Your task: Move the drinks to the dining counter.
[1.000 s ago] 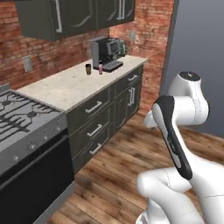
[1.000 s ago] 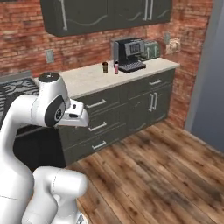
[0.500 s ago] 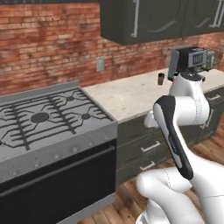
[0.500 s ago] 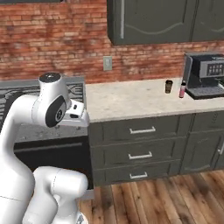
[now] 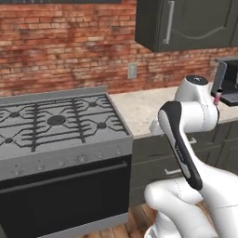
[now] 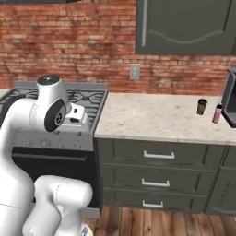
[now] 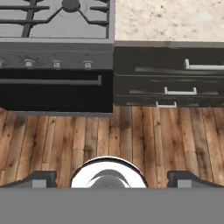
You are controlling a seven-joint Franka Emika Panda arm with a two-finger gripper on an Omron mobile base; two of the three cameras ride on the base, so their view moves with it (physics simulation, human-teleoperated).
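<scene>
My fingers (image 7: 112, 178) spread wide, empty, over floorboards; the cup (image 6: 202, 106) and pink bottle (image 6: 216, 114) stand close together on the bench (image 6: 156, 117).

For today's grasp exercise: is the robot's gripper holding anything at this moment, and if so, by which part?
Nothing is held. The gripper is open, with only wooden floor between its fingertips. The brown cup and pink bottle stand untouched on the counter.

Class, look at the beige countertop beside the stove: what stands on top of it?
On the beige countertop stand a short dark brown cup and a small pink bottle, beside a dark machine at the picture's edge. The frame cuts off anything farther right.
</scene>
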